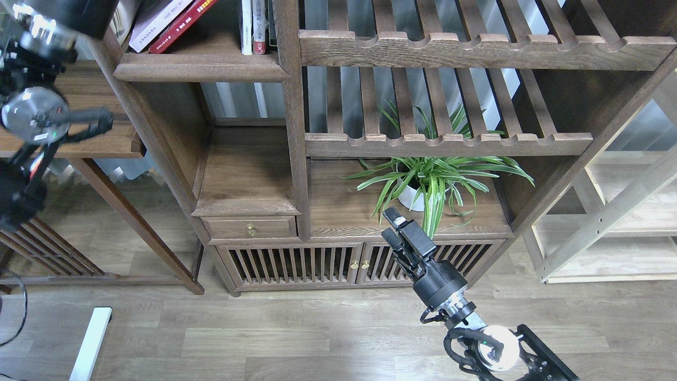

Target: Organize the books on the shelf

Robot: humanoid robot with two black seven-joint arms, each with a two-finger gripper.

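The dark walnut shelf (288, 159) fills the middle of the head view. In its top-left compartment a pale lavender book (156, 20) and a red book (182, 21) lean to the right. Two upright books (252, 26) stand against the post, beside a dark spine (270, 24) I cannot read. My left arm comes up the left edge and its far end runs off the top, so the left gripper is out of view. My right gripper (390, 225) hangs in front of the cabinet doors, fingers close together, holding nothing.
A potted spider plant (428, 182) stands on the lower board just behind the right gripper. A brass-knobbed drawer (250, 227) sits left of it. A walnut side table (79, 137) is at the left and pale wood shelving (624, 211) at the right.
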